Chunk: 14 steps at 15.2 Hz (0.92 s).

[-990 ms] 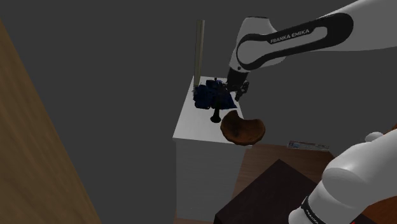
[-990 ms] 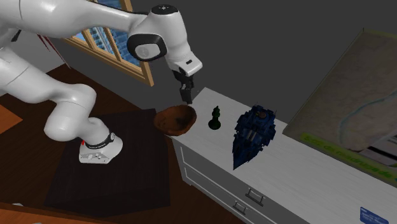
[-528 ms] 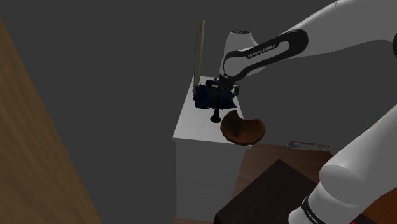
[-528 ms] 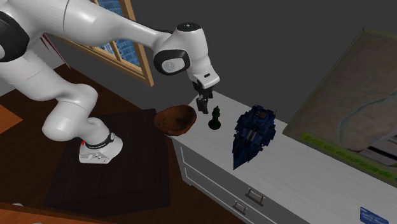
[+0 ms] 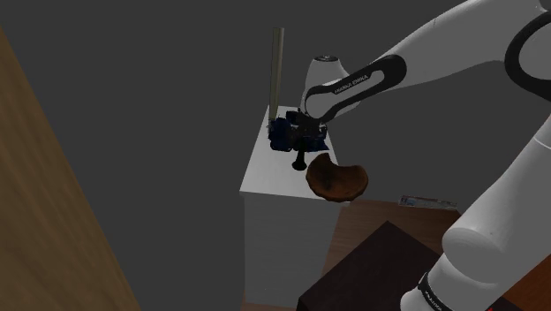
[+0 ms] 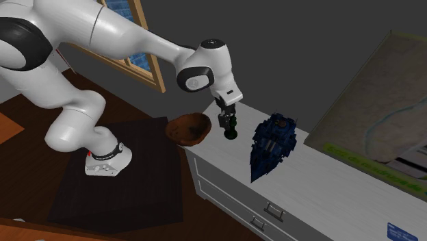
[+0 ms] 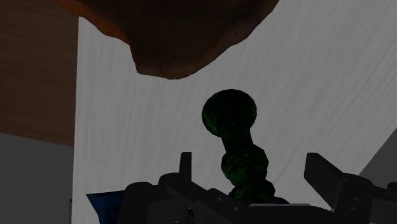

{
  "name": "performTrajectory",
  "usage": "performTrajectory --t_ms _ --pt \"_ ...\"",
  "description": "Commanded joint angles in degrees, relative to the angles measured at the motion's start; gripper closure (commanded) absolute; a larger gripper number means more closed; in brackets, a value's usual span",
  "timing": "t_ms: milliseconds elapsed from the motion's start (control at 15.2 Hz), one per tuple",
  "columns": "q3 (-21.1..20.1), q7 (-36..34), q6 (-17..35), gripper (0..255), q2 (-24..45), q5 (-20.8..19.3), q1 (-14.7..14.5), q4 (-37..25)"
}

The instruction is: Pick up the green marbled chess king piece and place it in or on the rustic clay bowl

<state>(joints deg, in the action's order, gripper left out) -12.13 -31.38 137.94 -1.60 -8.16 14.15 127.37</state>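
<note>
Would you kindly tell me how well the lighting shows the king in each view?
Wrist view: the king is nearly black with faint green mottling, yet stands out against the pale cabinet top. Second exterior view: evenly lit, it reads as a dark shape right by the hand. Shoulder view: dim, and it merges with the hand and the blue model behind.

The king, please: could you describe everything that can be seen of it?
The king is a small, dark green piece with a mottled, marbled surface, a round base and a knobbly stem. It stands upright on the white cabinet top, between the brown bowl and a dark blue object, touching neither. The open gripper is around its upper part: in the wrist view the fingers stand apart on either side and do not appear to touch it.
</note>
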Motion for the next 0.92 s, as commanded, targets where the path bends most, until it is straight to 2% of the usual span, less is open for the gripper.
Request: performTrajectory --t_ms 0,462,528,858 --pt "0.03 -0.33 1.13 0 0.89 -0.44 0.06 0.25" --pt "0.03 -0.33 1.12 0 0.88 -0.43 0.05 0.25" --pt "0.03 -0.33 1.12 255 0.88 -0.43 0.05 0.25" --pt "0.02 -0.36 1.11 255 0.88 -0.44 0.04 0.25"
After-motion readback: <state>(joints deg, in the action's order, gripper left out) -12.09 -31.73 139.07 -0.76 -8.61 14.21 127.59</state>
